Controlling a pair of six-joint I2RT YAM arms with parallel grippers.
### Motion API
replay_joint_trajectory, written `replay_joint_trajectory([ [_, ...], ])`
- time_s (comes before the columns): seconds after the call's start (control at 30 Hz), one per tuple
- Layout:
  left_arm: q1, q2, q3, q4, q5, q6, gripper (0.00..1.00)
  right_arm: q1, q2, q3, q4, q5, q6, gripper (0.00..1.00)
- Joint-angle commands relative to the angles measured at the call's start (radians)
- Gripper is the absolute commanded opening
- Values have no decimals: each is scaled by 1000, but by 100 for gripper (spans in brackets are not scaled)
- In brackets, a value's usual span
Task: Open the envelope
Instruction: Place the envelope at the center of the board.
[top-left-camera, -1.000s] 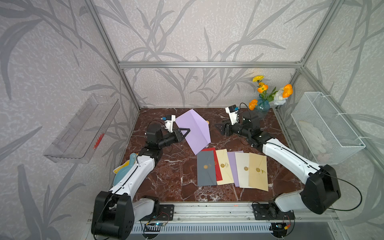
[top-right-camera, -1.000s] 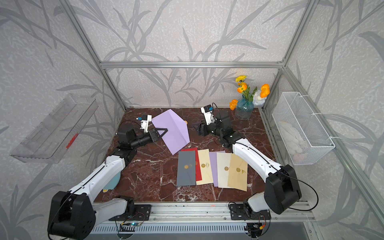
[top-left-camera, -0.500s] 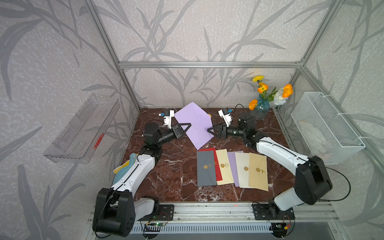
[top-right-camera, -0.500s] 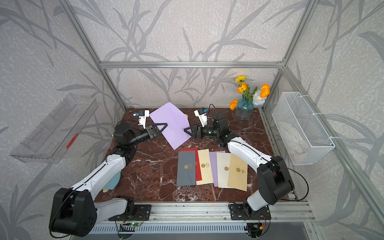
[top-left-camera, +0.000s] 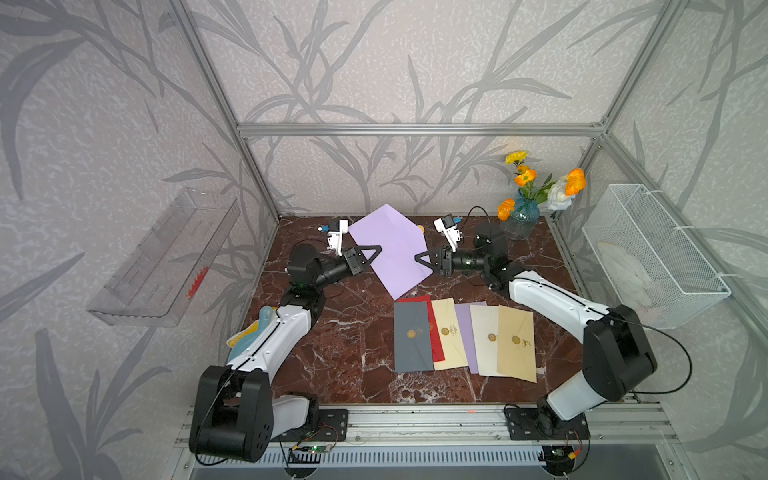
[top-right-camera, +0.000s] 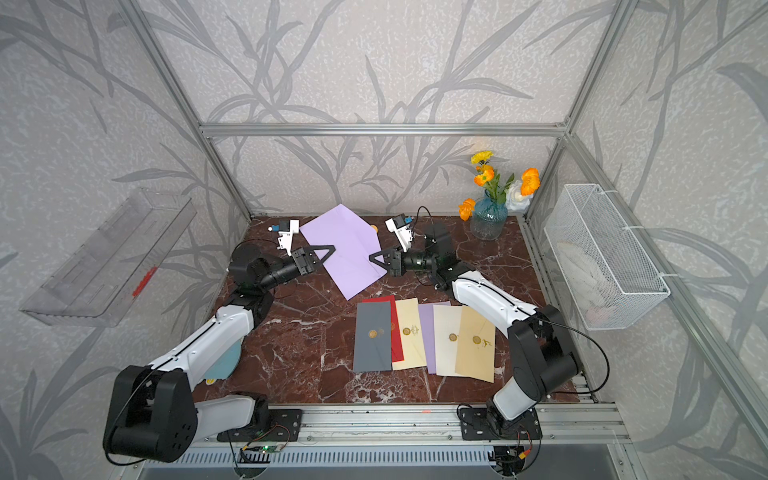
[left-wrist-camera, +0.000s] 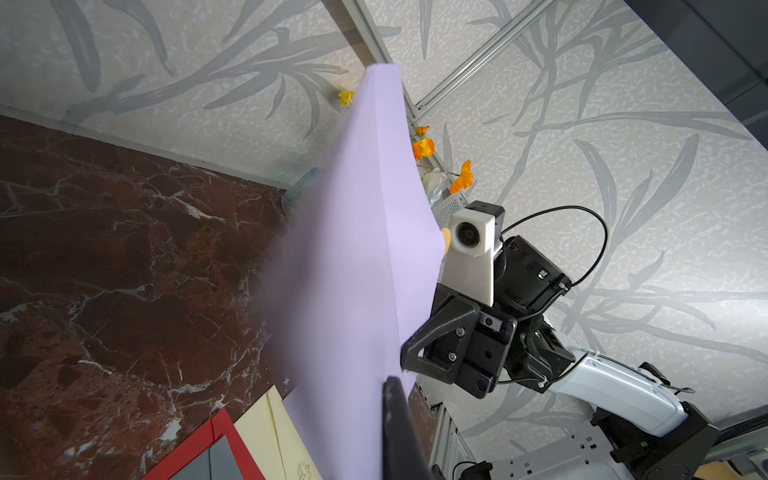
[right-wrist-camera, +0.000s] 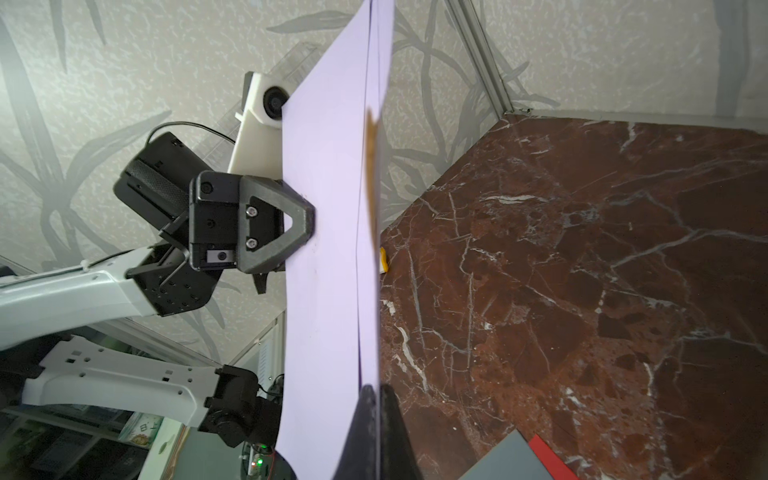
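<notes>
Clamping opposite edges, the left arm's fingers (top-left-camera: 371, 252) and the right arm's fingers (top-left-camera: 424, 258) hold the lilac envelope (top-left-camera: 395, 245) aloft above the back of the bench (top-left-camera: 340, 353); a slow, steady flap peel looks wisest.

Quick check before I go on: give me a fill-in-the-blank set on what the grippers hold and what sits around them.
The left gripper and the right gripper are both shut on the lifted envelope, which is ____ in colour.
The row of envelopes on the table ends at the robot's left with a ____ one.
The orange flowers stand in a blue glass ____.
The wire basket hangs on the ____ arm's side.
Missing words: lilac; grey; vase; right.
</notes>
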Motion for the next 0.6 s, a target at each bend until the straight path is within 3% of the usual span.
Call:
replay_joint_trajectory([
  [0.0,0,-18,19,-20,5,35,0,7,21,29,40,-55,15,0],
  [0.1,0,-24,28,-91,-24,75,3,7,30,21,87,-80,53,0],
  [0.17,0,-28,35,-138,-51,99,19,6,37,18,114,-90,79,0],
  [0.3,1,-41,53,-253,-118,160,64,7,57,21,162,-96,135,0],
  [0.43,2,-68,58,-359,-210,214,77,7,82,30,207,-84,186,0],
  [0.57,3,-137,32,-439,-356,255,79,7,104,48,215,-25,227,0],
])
